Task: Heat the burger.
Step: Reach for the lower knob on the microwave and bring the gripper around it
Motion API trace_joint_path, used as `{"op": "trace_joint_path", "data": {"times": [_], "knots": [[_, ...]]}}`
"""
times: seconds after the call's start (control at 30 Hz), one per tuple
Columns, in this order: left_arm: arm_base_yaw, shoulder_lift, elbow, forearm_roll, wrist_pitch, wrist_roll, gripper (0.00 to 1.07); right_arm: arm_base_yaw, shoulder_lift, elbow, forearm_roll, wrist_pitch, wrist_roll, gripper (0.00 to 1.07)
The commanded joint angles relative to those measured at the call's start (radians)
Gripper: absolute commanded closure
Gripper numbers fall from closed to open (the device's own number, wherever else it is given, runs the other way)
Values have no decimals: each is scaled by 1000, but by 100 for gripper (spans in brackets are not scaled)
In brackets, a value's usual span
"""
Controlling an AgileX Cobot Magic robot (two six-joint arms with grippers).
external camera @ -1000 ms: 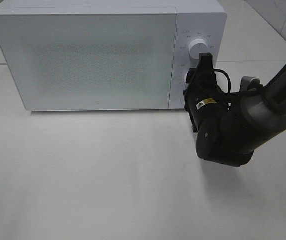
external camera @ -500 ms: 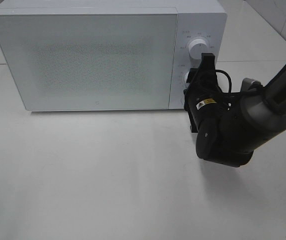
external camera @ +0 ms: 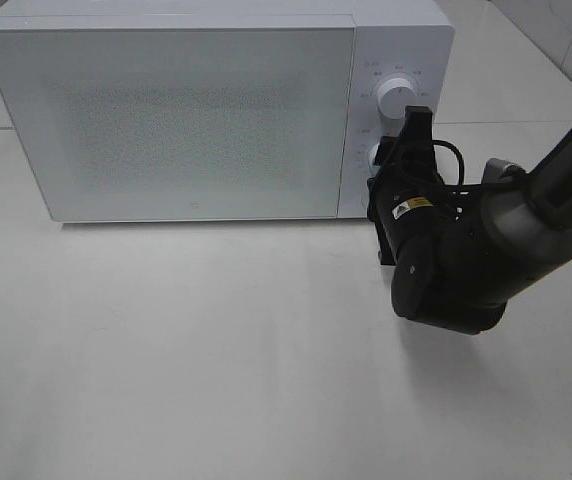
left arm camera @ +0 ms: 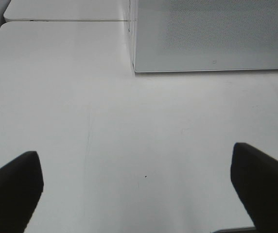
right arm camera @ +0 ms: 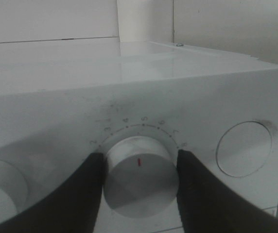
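Right wrist: jaws around microwave dial [right arm camera: 140,177] beside button [right arm camera: 243,148]

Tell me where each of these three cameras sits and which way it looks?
Exterior high: mounted above, looking down on the microwave, table and right arm.
Left wrist: low over the table, facing the microwave's door; the open left gripper shows two fingertips.
Right wrist: close to the control panel; the right gripper clasps the red-marked dial.
Shared: all three see the microwave; high and right wrist both show that gripper at the dial.
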Motion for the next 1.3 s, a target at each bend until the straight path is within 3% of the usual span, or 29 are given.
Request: {"op": "trace_joint_path", "data": {"times": [0.03, 0.4, 0.77, 0.87, 1.3], "knots": [[1, -27, 6, -8, -3, -1, 3, -2, -5, -19, -23, -132, -17, 98], [1, -27, 6, -8, -3, -1, 3, -2, -5, -19, 4, -134, -23, 75], [1, -27, 6, -8, -3, -1, 3, -2, -6, -18, 46, -134, -46, 36], [1, -27, 6, -8, -3, -1, 3, -2, -7, -18, 49, -134, -64, 32], [1, -27, 6, -8, -3, -1, 3, 24, -9, 15, 7, -125, -102, 31]]}}
